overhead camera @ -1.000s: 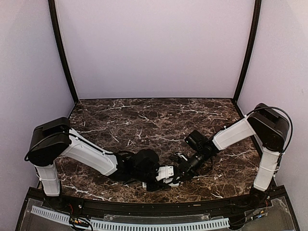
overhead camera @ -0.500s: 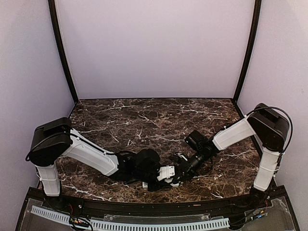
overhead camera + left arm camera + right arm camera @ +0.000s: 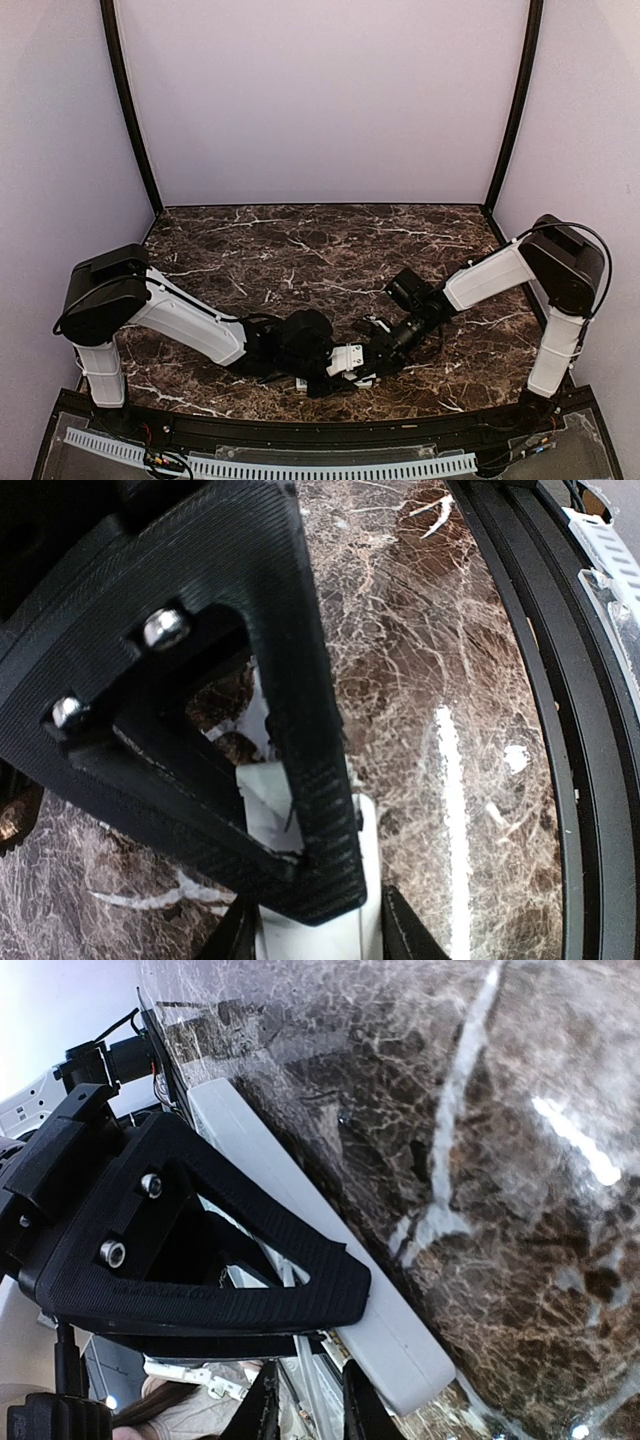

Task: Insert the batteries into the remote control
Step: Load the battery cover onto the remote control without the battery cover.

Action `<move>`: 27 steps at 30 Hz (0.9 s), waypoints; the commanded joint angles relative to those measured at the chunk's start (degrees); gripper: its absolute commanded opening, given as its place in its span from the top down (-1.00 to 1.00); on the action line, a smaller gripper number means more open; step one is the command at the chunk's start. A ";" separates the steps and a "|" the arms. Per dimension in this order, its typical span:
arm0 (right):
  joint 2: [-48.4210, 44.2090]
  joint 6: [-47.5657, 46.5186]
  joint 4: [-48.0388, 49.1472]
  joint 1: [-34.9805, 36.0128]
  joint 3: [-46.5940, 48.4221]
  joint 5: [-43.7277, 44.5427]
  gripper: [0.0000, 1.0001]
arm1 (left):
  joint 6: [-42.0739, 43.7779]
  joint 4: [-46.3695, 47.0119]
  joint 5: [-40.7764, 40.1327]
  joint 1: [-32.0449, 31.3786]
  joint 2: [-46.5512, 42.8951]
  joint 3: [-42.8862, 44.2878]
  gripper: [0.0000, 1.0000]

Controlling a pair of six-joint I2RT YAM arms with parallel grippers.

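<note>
White remote [image 3: 395, 1345] sits pinched in left hand [image 3: 318, 935]; right hand [image 3: 305, 1400] is partly open, can't tell if it's holding anything. Weak grip, remote could skid on bench [image 3: 480, 1160].

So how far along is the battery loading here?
Done: unclear, since no batteries show in any view. In hand: the left claw grips the remote control, with the right claw close beside it. Remaining: possibly seating batteries; the compartment is hidden.
</note>
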 commanded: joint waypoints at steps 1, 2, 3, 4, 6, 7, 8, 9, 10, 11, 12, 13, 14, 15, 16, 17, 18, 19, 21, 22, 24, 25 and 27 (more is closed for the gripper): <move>0.63 -0.77 -6.78 -0.38 -1.05 11.11 0.58 | 0.91 0.07 -2.42 0.44 -0.15 -0.89 1.00; 0.27 -1.01 -7.45 -0.37 -0.81 11.27 0.56 | 0.97 0.02 -2.45 0.44 -0.15 -0.91 1.00; 0.07 -1.16 -8.05 -0.37 -0.46 11.32 0.55 | 1.12 0.01 -2.46 0.44 -0.22 -0.95 1.00; -0.18 -1.32 -8.46 -0.39 -0.13 11.25 0.53 | 1.21 0.01 -2.55 0.44 -0.19 -0.99 1.00; -0.59 -1.55 -9.29 -0.37 0.49 11.41 0.50 | 1.37 0.08 -2.70 0.44 -0.08 -0.93 1.00; -0.78 -1.74 -9.80 -0.37 0.89 11.49 0.49 | 1.38 0.09 -2.80 0.44 -0.16 -0.92 1.00; -0.93 -2.02 -10.39 -0.37 1.20 11.61 0.48 | 1.38 0.09 -2.92 0.44 -0.22 -0.92 1.00; -1.03 -2.33 -11.03 -0.37 1.55 11.69 0.47 | 1.38 0.09 -3.00 0.44 -0.23 -0.92 1.00; -1.15 -2.69 -11.85 -0.39 1.82 11.82 0.45 | 1.38 0.07 -3.13 0.44 -0.17 -0.91 1.00; -1.30 -2.84 -12.27 -0.38 2.00 11.83 0.45 | 1.38 0.13 -3.19 0.39 -0.16 -0.96 1.00; -1.51 -2.99 -12.70 -0.37 2.19 11.85 0.44 | 1.42 0.21 -3.28 0.43 -0.18 -1.04 1.00; -1.66 -3.09 -13.11 -0.37 2.32 11.89 0.43 | 1.46 0.24 -3.31 0.43 -0.17 -1.08 1.00; -1.84 -3.32 -13.66 -0.37 2.53 12.12 0.43 | 1.46 0.33 -3.40 0.44 -0.16 -1.08 1.00; -2.13 -3.48 -14.27 -0.37 2.71 12.38 0.43 | 1.47 0.34 -3.38 0.44 -0.16 -1.09 1.00; -2.32 -3.64 -14.90 -0.37 2.92 12.70 0.42 | 1.49 0.35 -3.32 0.44 -0.18 -1.09 1.00; -2.51 -3.74 -15.42 -0.37 3.14 13.16 0.42 | 1.48 0.31 -3.36 0.44 -0.17 -1.09 1.00; -2.87 -3.78 -15.89 -0.37 3.28 13.29 0.42 | 1.47 0.33 -3.35 0.44 -0.18 -1.09 1.00; -3.13 -3.91 -16.33 -0.37 3.43 13.38 0.42 | 1.47 0.33 -3.39 0.44 -0.21 -1.16 1.00; -3.76 -3.97 -17.15 -0.42 3.70 13.60 0.41 | 1.47 0.35 -3.43 0.44 -0.18 -1.22 1.00; -3.92 -3.98 -17.38 -0.38 3.81 13.63 0.41 | 1.47 0.35 -3.43 0.44 -0.21 -1.24 1.00; -4.11 -3.95 -17.56 -0.37 4.03 13.52 0.39 | 1.47 0.42 -3.55 0.44 -0.16 -1.31 1.00; -4.02 -3.84 -17.61 -0.37 4.14 13.52 0.39 | 1.47 0.50 -3.59 0.44 -0.13 -1.28 1.00; -3.93 -3.87 -17.63 -0.37 4.28 13.67 0.38 | 1.47 0.53 -3.68 0.44 -0.15 -1.27 1.00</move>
